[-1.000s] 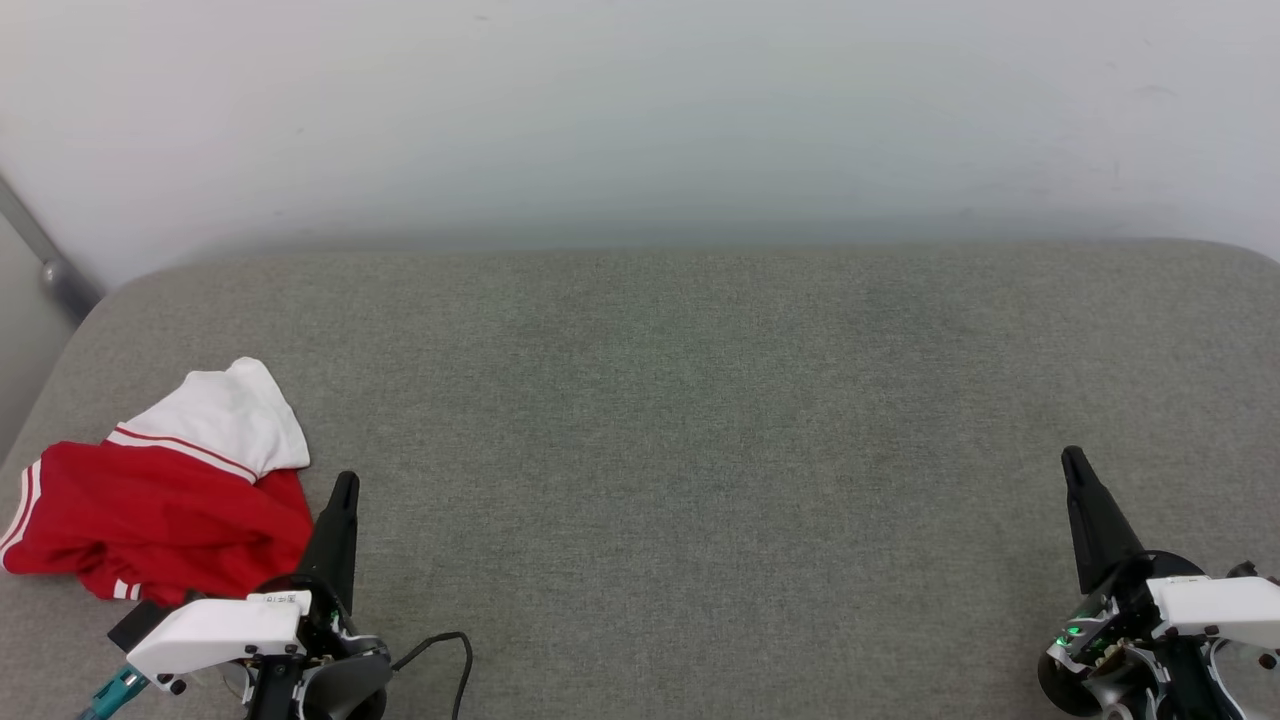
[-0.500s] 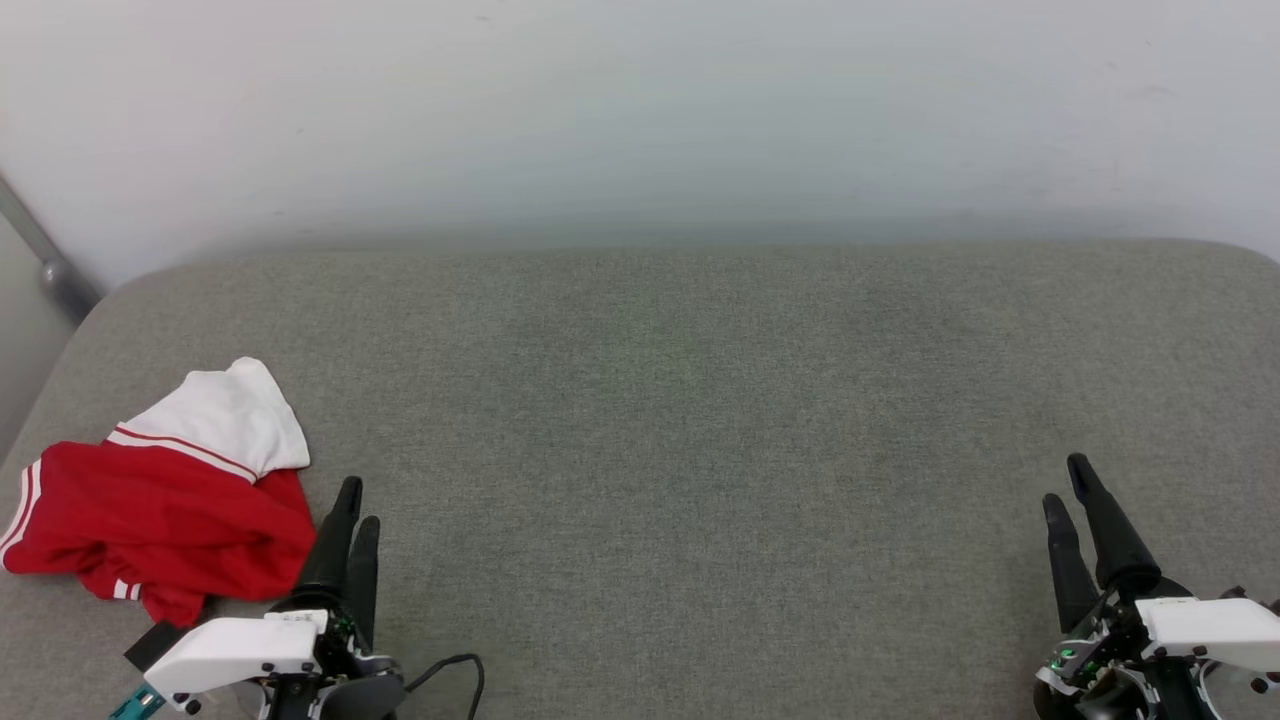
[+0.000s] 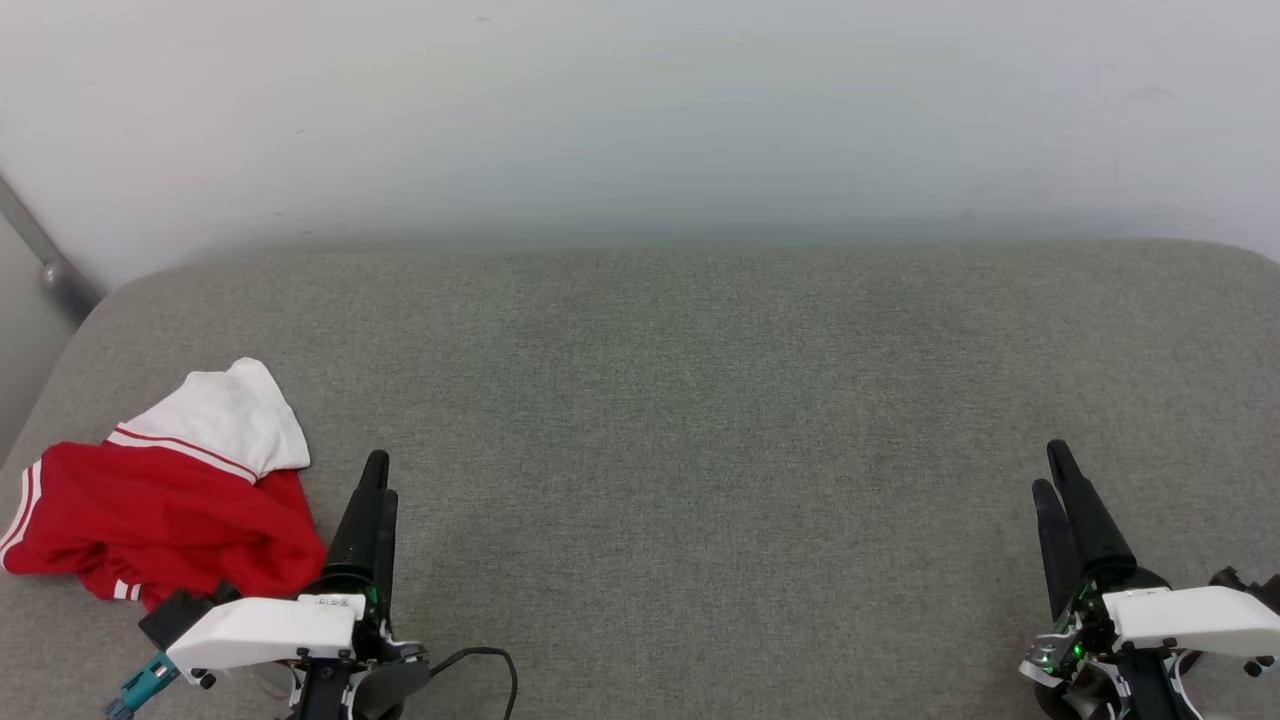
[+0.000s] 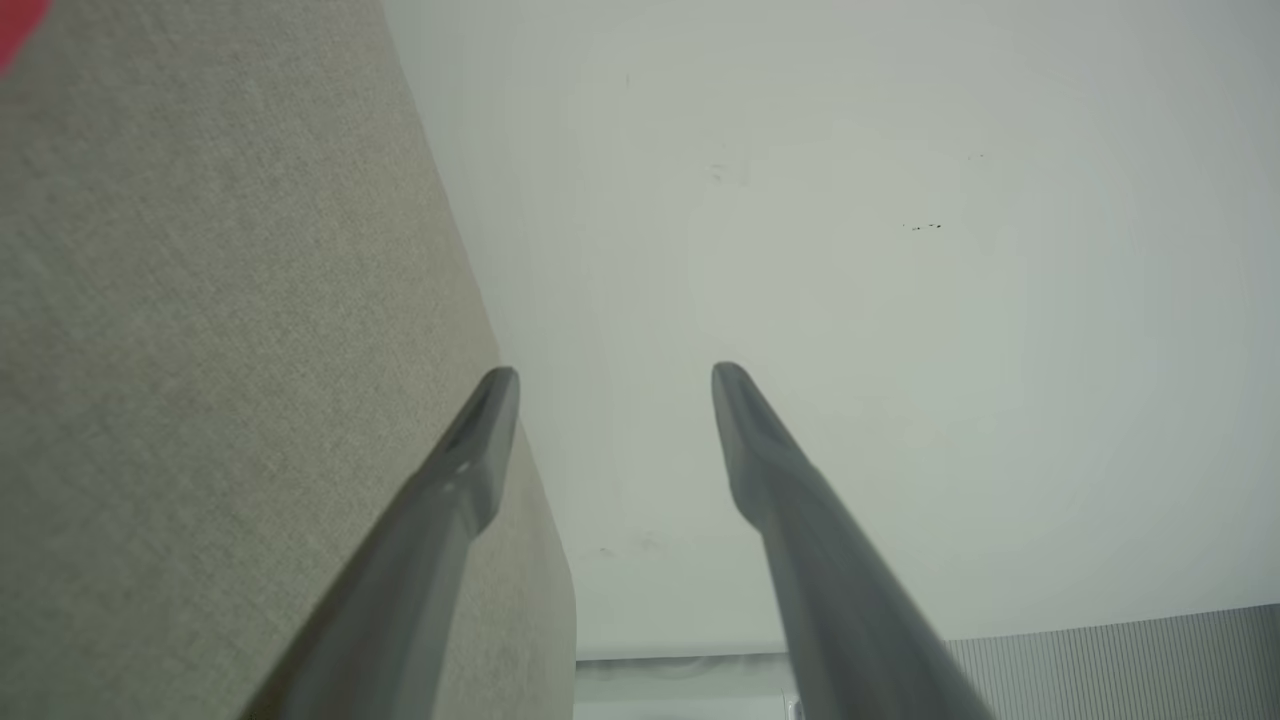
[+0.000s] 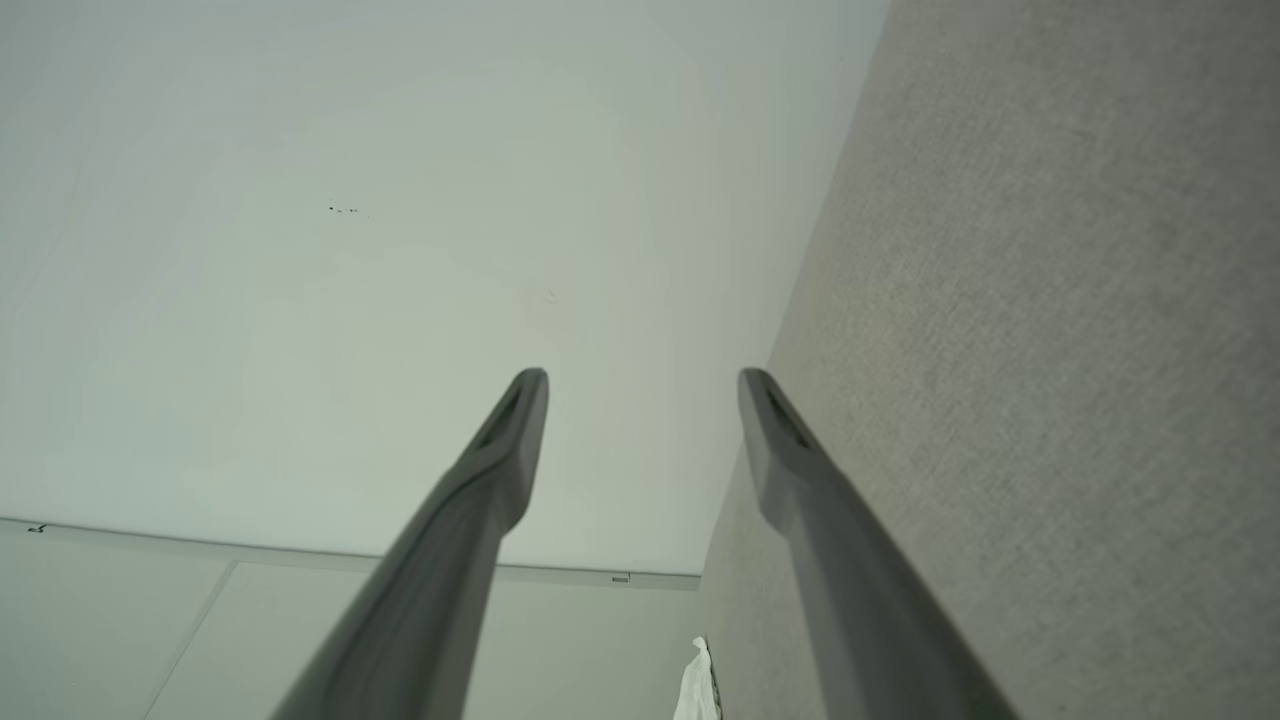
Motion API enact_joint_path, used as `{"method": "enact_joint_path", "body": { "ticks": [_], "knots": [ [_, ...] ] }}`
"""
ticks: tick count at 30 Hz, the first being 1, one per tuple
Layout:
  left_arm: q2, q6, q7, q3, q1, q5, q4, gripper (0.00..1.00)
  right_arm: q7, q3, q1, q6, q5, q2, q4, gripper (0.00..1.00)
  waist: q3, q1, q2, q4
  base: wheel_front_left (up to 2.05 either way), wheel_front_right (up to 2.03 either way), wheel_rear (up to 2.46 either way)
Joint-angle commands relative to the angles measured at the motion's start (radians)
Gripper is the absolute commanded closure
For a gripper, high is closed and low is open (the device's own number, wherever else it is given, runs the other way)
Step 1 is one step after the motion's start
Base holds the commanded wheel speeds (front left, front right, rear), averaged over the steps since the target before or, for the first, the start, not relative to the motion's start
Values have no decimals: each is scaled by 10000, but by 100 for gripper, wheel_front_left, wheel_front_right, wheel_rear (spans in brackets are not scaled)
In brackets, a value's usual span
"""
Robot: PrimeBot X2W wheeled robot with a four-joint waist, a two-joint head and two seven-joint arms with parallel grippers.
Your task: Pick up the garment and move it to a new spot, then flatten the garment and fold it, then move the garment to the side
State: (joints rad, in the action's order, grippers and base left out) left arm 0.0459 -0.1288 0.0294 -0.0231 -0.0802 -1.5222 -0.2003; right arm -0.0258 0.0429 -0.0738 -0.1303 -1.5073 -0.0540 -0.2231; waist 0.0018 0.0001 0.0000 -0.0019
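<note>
The garment (image 3: 150,500), red with a white sleeve and striped trim, lies crumpled at the left edge of the grey padded surface (image 3: 680,420); its print is hidden. My left gripper (image 3: 381,476) hovers just right of the garment's near corner, open and empty, apart from the cloth. In the left wrist view the left gripper (image 4: 613,372) has its jaws spread against the white wall, with a sliver of the garment (image 4: 15,25) at the top left. Far off at the lower right, my right gripper (image 3: 1048,466) stands open and empty, and the right wrist view shows the right gripper (image 5: 642,375) with parted fingers.
A white wall (image 3: 640,120) rises behind the surface's far edge. A grey metal bar (image 3: 40,250) slants down at the far left. A black cable (image 3: 490,665) loops beside my left wrist. The surface's rounded corners sit at the far left and far right.
Both grippers have gone from shut to open. My left gripper has shifted slightly right and forward, away from the garment; my right gripper has edged left. The garment has not moved.
</note>
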Motion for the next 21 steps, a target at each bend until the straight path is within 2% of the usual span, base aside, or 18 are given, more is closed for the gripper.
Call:
{"method": "enact_joint_path", "body": {
  "ticks": [1,10,21],
  "knots": [
    [35,-20,-122,91,-213,271,303,0,103,-56,-112,-4,286,-95,246,0,0,0,0,3,0,0,0],
    [38,-21,-491,492,-152,1979,763,0,469,-104,-95,-5,1942,-77,542,0,1,0,0,26,0,0,0],
    [44,-23,-933,845,-26,5022,916,0,908,-141,-20,-4,5145,-53,790,0,-29,0,0,66,0,0,0]
  ]
}}
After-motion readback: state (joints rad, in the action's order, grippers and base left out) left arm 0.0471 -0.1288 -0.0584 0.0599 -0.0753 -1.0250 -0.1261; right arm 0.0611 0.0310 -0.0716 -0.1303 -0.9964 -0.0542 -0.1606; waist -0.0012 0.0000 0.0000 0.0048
